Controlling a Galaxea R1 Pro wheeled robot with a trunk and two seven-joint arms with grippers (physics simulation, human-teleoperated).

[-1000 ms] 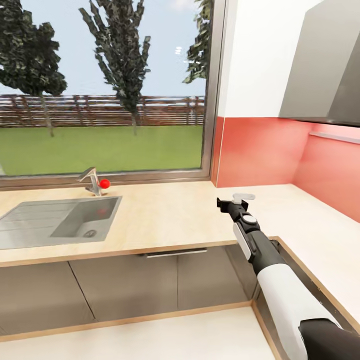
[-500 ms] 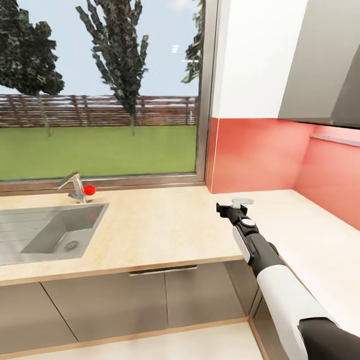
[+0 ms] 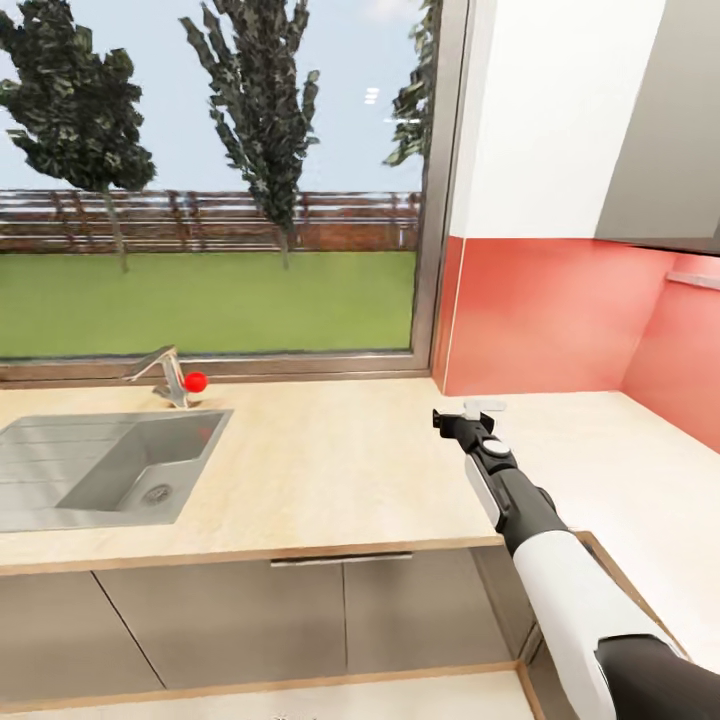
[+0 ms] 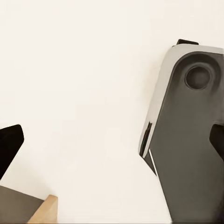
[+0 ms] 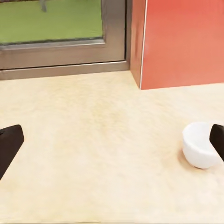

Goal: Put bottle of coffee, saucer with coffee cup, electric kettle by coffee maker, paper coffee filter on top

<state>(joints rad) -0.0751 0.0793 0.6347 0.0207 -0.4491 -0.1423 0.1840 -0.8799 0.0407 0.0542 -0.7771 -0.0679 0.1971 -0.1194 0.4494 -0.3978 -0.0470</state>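
The sink (image 3: 110, 468) and tap (image 3: 163, 372) sit at ten o'clock on the kitchen countertop (image 3: 330, 470). My right gripper (image 5: 112, 140) spreads wide near the small white coffee cup (image 5: 201, 144). My left gripper (image 4: 112, 140) gapes too.

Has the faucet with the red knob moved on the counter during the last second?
No. The faucet stands at the same back corner of the sink as before; the whole view shifted, so it was the camera that moved.
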